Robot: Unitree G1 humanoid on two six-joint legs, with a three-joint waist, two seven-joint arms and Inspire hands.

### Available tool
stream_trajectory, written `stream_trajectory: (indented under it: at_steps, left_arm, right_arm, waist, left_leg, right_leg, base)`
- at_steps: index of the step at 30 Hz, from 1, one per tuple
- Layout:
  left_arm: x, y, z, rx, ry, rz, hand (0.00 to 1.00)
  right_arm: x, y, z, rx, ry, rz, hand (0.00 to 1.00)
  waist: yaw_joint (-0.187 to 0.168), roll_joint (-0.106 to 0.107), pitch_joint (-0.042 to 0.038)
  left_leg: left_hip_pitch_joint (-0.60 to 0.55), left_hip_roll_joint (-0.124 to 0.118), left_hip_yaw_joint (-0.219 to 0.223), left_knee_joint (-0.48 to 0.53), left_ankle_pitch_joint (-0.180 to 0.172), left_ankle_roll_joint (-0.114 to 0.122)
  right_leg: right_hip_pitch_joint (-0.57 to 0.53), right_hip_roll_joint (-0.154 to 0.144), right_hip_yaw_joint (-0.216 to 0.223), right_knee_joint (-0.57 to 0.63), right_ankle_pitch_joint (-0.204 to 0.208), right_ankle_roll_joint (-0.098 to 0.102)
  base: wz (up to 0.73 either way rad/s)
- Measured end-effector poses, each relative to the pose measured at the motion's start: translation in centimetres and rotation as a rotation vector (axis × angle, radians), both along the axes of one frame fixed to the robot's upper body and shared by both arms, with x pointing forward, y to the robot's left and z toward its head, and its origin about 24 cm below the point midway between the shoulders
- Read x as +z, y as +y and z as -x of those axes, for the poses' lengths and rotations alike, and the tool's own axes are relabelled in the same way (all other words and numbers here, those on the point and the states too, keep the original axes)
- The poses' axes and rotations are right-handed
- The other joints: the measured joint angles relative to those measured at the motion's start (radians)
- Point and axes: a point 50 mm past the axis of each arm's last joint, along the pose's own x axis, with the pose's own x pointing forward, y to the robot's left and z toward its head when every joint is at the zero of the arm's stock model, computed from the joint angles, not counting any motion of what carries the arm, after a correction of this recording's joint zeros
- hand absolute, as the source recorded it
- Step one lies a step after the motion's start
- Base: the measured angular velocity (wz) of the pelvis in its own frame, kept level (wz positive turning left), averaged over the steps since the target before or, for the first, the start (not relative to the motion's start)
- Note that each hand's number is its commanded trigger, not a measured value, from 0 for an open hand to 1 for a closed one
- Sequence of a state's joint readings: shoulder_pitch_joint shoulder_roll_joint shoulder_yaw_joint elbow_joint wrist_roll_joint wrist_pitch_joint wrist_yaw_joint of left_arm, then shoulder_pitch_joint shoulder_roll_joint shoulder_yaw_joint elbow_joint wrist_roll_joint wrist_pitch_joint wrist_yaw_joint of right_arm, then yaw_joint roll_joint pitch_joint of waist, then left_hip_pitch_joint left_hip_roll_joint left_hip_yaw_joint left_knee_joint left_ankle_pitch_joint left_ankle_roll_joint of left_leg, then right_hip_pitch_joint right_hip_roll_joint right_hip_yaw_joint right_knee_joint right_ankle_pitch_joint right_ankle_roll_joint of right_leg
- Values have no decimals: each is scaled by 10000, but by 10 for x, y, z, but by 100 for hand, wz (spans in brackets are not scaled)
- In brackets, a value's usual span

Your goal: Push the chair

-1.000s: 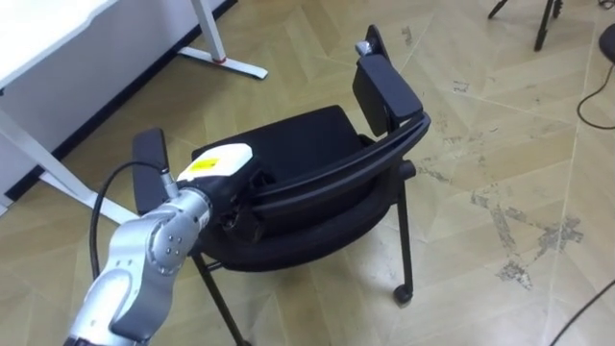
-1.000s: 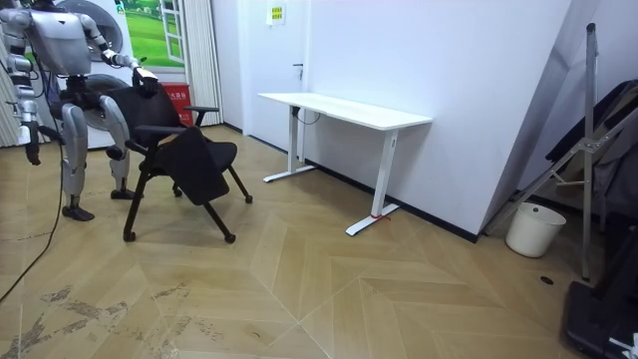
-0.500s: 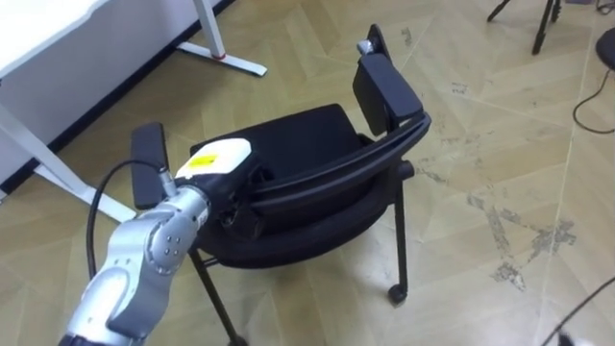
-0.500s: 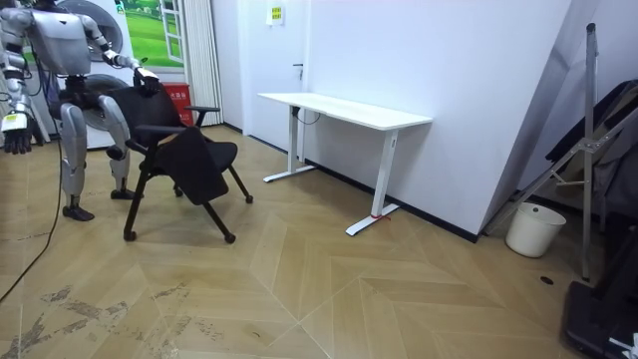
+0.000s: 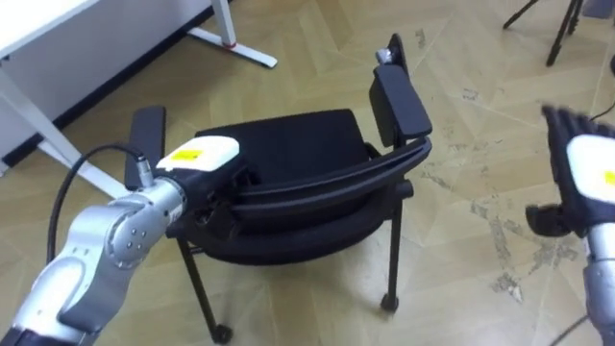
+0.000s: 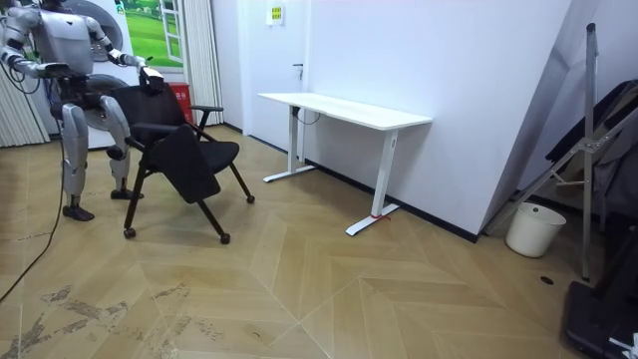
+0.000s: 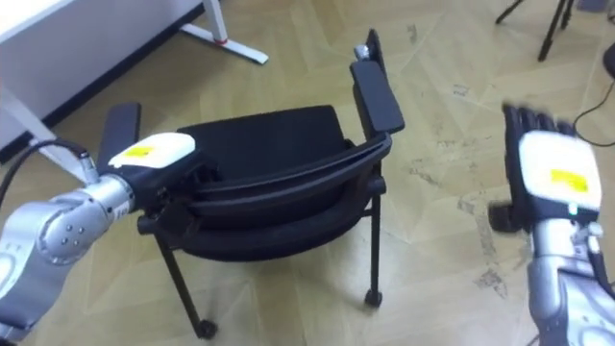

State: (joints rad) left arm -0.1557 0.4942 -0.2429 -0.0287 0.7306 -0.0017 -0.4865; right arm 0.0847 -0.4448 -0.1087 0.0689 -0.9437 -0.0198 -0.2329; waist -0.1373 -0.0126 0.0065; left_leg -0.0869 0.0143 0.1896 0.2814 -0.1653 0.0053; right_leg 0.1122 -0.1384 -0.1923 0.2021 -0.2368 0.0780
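Scuffed herringbone floor (image 5: 480, 125) underneath. Left hand (image 5: 200, 157) parked on backrest corner, fingers lost against the black, can't tell grip. Right hand (image 5: 588, 171) raised alongside, fingers straight, touching nothing. Black chair (image 5: 288, 144), padded armrests, thin legs, casters, near white desk (image 5: 58, 34).

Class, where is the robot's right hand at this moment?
In the left eye view the right hand hovers at the right edge, open with its fingers straight. It is above the wooden floor and apart from the chair and its nearer armrest.
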Motion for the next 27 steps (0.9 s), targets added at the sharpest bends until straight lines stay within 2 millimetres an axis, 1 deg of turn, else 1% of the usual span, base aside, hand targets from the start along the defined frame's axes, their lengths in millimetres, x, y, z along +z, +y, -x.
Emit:
stream_trajectory:
  at_steps: [4,6,9,10,13,15,19,21,22,23,24,26,27]
  left_arm:
    - [0,-1,1,-173,-4,33,100]
    - [1,-1,1,-274,-37,39,100]
    - [0,-3,2,-374,33,-9,100]
    - [-1,-4,2,-430,44,11,100]
    - [1,-4,3,-619,11,65,100]
    - [1,-6,3,-785,-43,79,100]
    - [2,-7,3,-966,-70,168,100]
    - [3,-8,3,-1076,-105,166,100]
    - [4,-10,2,-1183,-146,154,100]
    - [4,-12,2,-1267,-159,148,100]
    - [5,-12,2,-1326,-178,104,100]
    - [8,-12,3,-1422,-271,47,100]
    - [8,-13,3,-1463,-293,50,100]
  right_arm:
    - [23,16,-15,973,-600,416,0]
    - [40,25,-22,1539,-964,877,0]
    - [52,36,-28,2059,-1334,1008,0]
    - [56,41,-28,2246,-1474,996,0]
    - [61,50,-29,2713,-1429,1092,0]
    - [62,55,-29,2973,-1254,1352,0]
    - [67,67,-34,3593,-992,1740,0]
    - [69,72,-36,3801,-893,1759,0]
    - [69,73,-37,3873,-795,1761,0]
    - [68,74,-37,3970,-629,1734,0]
    - [66,77,-37,4099,-457,1673,0]
    - [65,83,-36,4386,-258,1673,0]
    - [64,86,-35,4523,-68,1677,0]
  waist:
    - [77,1,1]
    - [126,-3,4]
    - [189,-30,22]
    - [288,-40,29]
    - [433,-29,38]
    - [603,-39,47]
    - [669,-58,66]
    - [677,-89,85]
    - [725,-113,122]
    - [798,-134,152]
    - [927,-166,156]
    - [1051,-244,163]
    - [1041,-252,168]
  left_leg:
    - [22,-4,-10,-58,0,0]
    - [55,-13,-8,-143,5,-8]
    - [218,-19,-9,-199,5,-8]
    - [269,-20,-6,-242,5,-8]
    - [262,-21,-2,-244,5,-9]
    - [261,-19,-19,-248,5,-9]
    - [286,-21,-104,-306,6,-10]
    - [323,-33,-331,-385,25,-40]
    - [399,-29,-496,-510,65,-96]
    - [474,-5,-821,-599,94,-139]
    - [472,17,-1109,-596,97,-145]
    - [437,-5,-1095,-607,96,-146]
    - [443,-38,-1093,-644,96,-147]
  right_leg:
    - [-1,3,14,-1,0,0]
    - [0,3,8,-7,0,0]
    - [117,2,-27,-7,1,0]
    - [145,2,-41,-10,2,-1]
    - [139,0,-36,-33,5,-2]
    - [137,2,-54,-32,5,-2]
    - [136,11,-110,-2,5,-2]
    - [130,27,-192,82,5,-2]
    - [74,40,-312,267,4,-1]
    - [-24,65,-335,469,1,-1]
    - [-88,104,-331,511,18,-26]
    - [80,127,-364,183,103,-87]
    - [166,126,-378,88,105,-87]
  base:
    - [0]
    - [0]
    - [0]
    - [-3]
    - [0]
    - [0]
    - [4]
    - [10]
    - [8]
    - [-5]
    - [-15]
    - [-5]
    - [12]
